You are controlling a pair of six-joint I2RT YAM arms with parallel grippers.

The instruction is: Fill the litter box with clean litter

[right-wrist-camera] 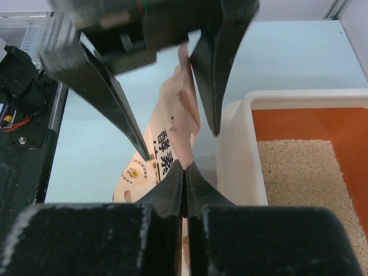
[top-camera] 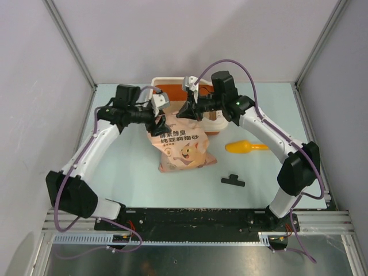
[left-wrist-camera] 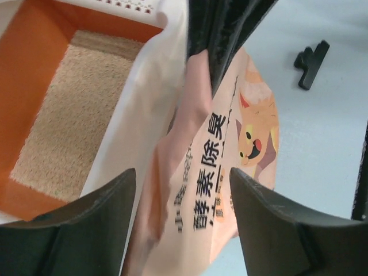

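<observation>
Litter box (top-camera: 167, 80): at the far middle of the table (top-camera: 115, 167), directly behind the pink bag (top-camera: 181, 150).
Clean litter (left-wrist-camera: 75, 115): a pale layer on the box floor.
Left hand (left-wrist-camera: 183, 178): fingers spread, with the bag's upper part between them.
Right hand (right-wrist-camera: 184, 172): pressed together, pinching the bag's top edge.
Pink bag: upright against the box's near wall.
</observation>
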